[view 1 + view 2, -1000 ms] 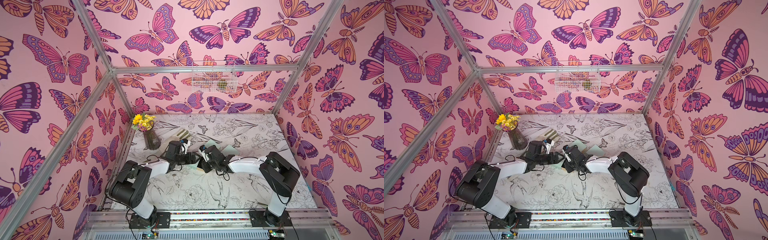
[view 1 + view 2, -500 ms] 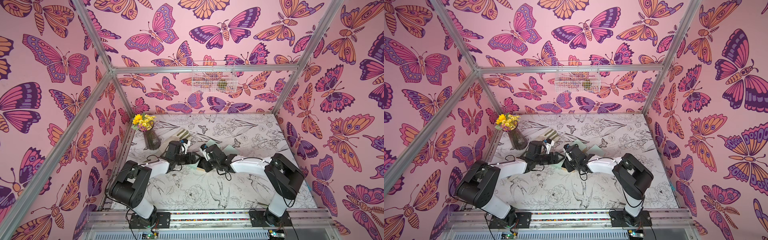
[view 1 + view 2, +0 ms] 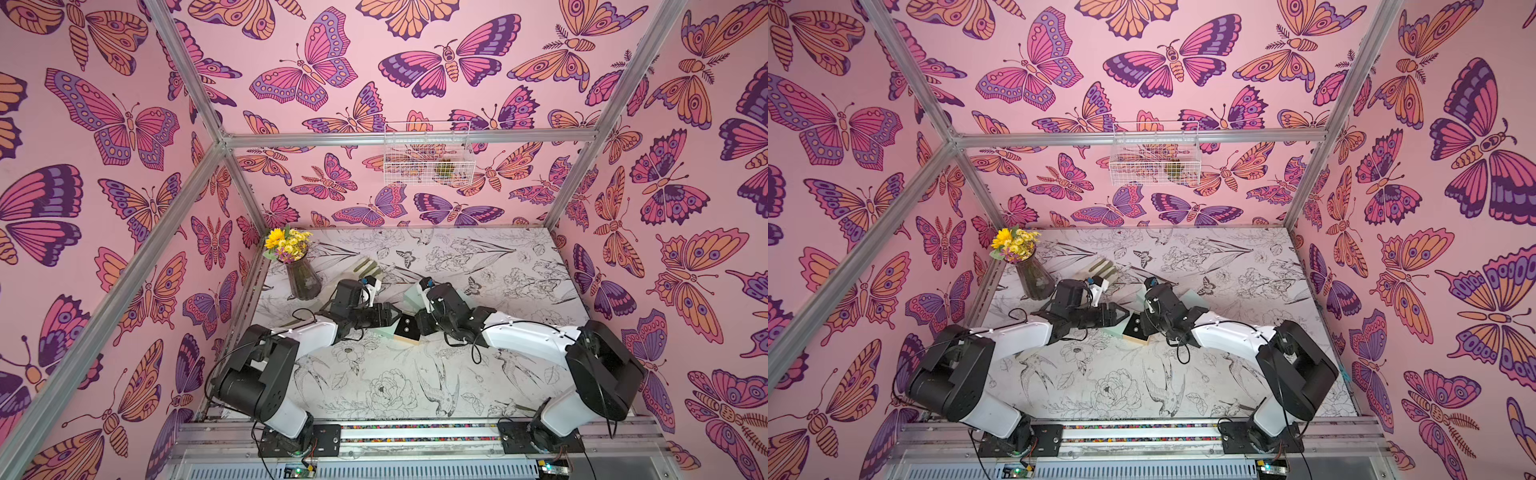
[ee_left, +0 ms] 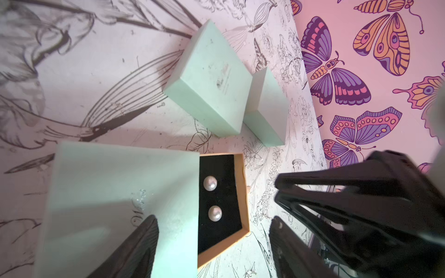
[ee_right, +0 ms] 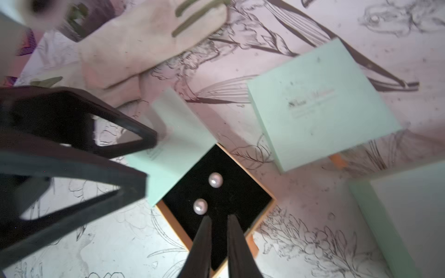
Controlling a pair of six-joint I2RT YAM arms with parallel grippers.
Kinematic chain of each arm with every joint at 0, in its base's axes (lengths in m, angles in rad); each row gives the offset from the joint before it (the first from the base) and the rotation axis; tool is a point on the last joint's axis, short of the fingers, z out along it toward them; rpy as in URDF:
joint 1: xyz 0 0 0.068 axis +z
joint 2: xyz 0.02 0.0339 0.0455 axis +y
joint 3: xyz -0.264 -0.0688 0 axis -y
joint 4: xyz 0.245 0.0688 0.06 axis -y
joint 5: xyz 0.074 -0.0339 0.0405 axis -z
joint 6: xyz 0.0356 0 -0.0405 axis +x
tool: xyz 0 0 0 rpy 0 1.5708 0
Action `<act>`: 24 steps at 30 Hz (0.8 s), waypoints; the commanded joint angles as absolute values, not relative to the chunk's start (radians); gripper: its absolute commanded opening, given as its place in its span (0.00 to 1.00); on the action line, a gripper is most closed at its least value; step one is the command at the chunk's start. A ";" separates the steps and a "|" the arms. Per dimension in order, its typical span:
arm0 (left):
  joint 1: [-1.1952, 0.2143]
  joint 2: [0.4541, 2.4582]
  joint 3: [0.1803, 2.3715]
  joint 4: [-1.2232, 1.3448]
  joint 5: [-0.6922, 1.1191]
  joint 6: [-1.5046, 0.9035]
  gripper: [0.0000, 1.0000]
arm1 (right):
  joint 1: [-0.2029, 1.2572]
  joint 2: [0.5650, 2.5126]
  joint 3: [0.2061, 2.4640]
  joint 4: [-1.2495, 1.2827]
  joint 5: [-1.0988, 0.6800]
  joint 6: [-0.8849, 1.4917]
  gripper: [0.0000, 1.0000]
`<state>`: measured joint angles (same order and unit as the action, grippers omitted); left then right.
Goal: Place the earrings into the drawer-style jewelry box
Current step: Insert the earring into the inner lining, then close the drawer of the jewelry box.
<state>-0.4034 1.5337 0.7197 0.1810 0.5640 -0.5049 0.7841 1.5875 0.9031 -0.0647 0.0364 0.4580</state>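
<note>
- Now the right gripper (image 5: 218, 221), at 3 o'clock of the drawer (image 5: 173, 221), has drawn its jaws nearly together, empty; both earrings (image 5: 215, 180) sit inside.
- Left gripper (image 5: 149, 158), at 9 o'clock, is spread against the sleeve (image 5: 178, 134); likely only closing remains.

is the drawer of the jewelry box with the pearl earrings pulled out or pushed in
Pulled out partway: the drawer sticks out of the mint sleeve, its black pad uncovered with both pearl earrings sitting on it.
</note>
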 commanded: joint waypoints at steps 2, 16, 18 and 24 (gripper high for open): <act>-0.373 1.459 0.773 0.030 0.445 -0.421 0.75 | 0.760 1.580 0.905 -0.190 0.071 0.537 0.14; -0.348 1.606 0.860 -0.125 0.364 -0.394 0.75 | 0.732 1.707 1.012 -0.291 0.050 0.560 0.11; -0.348 1.614 0.859 -0.127 0.356 -0.394 0.76 | 0.732 1.721 1.021 -0.291 0.042 0.559 0.12; -0.348 1.645 0.875 -0.133 0.399 -0.384 0.76 | 0.732 1.761 1.051 -0.295 0.009 0.557 0.12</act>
<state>-0.3519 1.6260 0.8520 -0.1074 0.3729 -0.4072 0.7399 1.7378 1.0187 -0.2626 0.0322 0.5499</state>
